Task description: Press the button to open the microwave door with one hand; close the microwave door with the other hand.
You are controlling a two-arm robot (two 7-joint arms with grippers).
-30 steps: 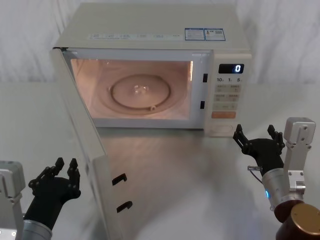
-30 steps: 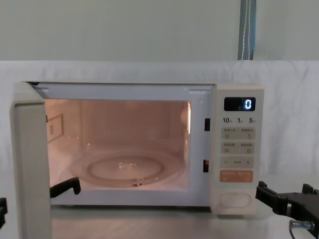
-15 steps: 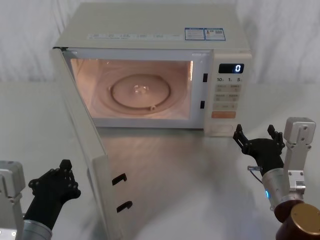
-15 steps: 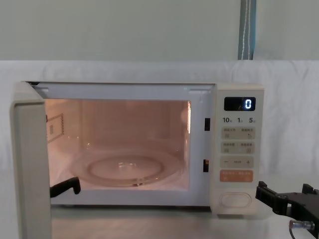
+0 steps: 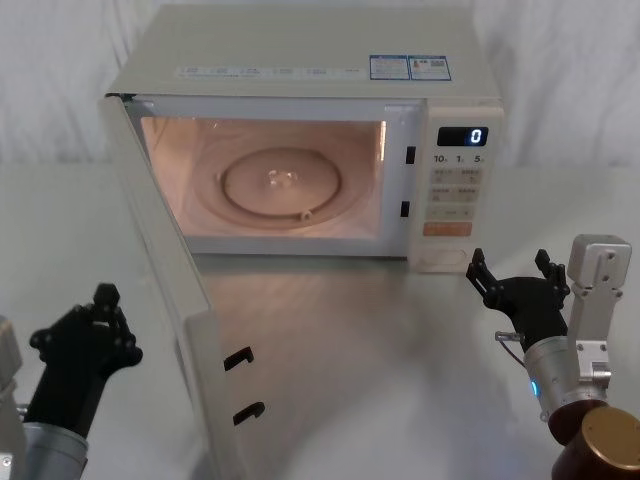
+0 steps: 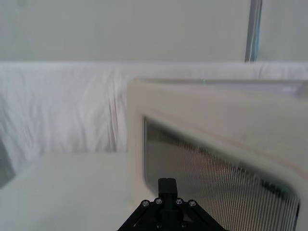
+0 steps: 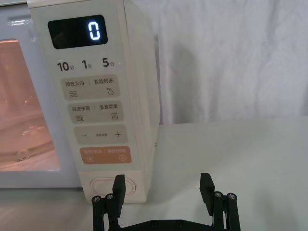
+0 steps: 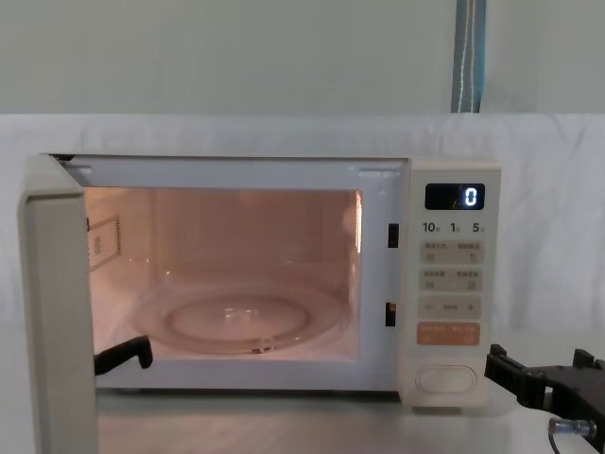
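Now the microwave door [image 5: 165, 290] stands wide open; my left hand [image 5: 88, 330], fingers together, hovers at its nine o'clock; my right hand [image 5: 510, 275], fingers apart, waits at the button's [image 5: 440, 262] three o'clock.

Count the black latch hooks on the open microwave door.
2. Both stick out of the inner face of the microwave door near its free edge: the upper latch hook and the lower latch hook right beneath it.
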